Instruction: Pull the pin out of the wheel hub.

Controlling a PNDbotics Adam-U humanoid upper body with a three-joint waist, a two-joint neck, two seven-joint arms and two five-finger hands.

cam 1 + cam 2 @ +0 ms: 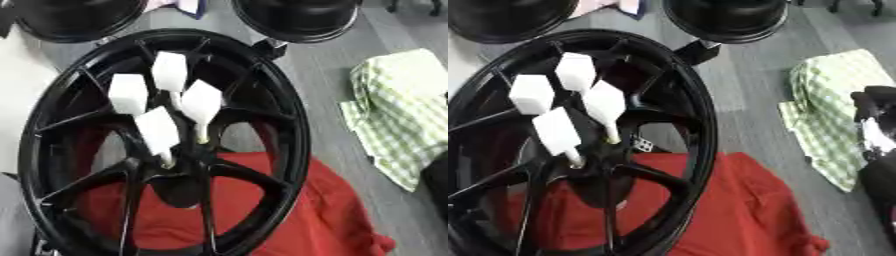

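Right hand [874, 131] at right edge: black body, pale silvery patch.

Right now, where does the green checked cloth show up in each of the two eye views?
Left eye view: green checked cloth lies at the right edge, right of the wheel hub.
Right eye view: it sits right of centre, with the right hand on its right side.
Shared landmark: the red cloth under the wheel.
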